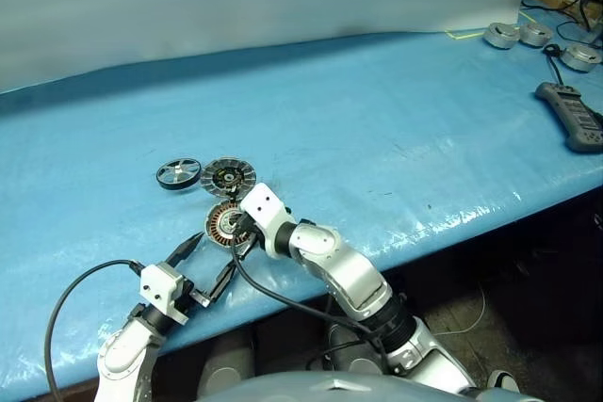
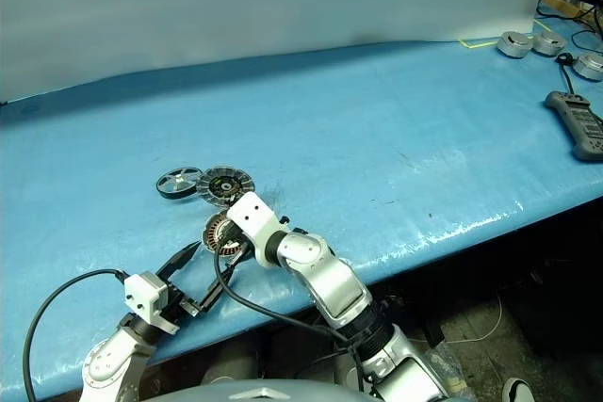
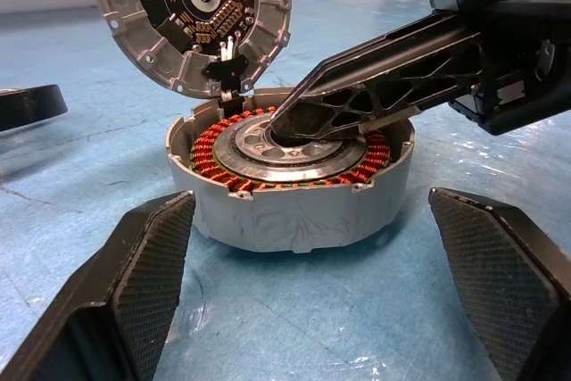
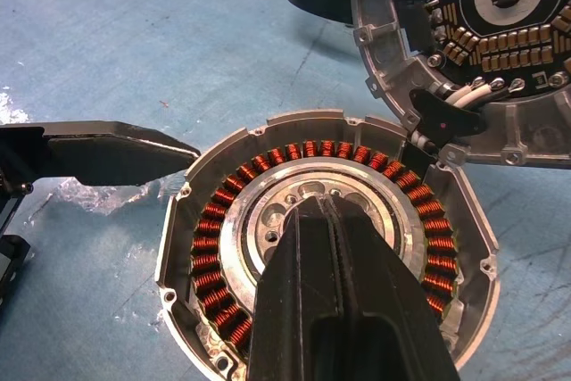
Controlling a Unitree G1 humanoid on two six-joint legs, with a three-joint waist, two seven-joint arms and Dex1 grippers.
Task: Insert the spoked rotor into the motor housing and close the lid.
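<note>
The motor housing (image 4: 326, 247) sits open near the front edge of the blue-covered table (image 1: 396, 120), its copper windings and silver centre bare, so the rotor step is judged not yet done. The spoked rotor (image 1: 178, 173) lies flat on the table to the far left of the housing, and the lid (image 1: 229, 177) lies just to the right of it, touching the housing's far rim, its inner face with a circuit board and radial segments turned up. The right gripper (image 4: 343, 247) has its two black fingers pressed together, tips down over the housing's silver hub — whether they touch it cannot be told for certain. The left gripper (image 3: 312, 283) is spread wide, its fingers flanking the near side of the housing without touching it, empty. As a judgement, the right arm appears to be steadying or probing the centre of the housing; the next move calls for lifting clear, spreading the fingers, and reaching far left to the rotor's black rim, while the left gripper may brace the housing wall. No brand, label or legible writing can be made out on any part — the board's markings are too small to read.
</note>
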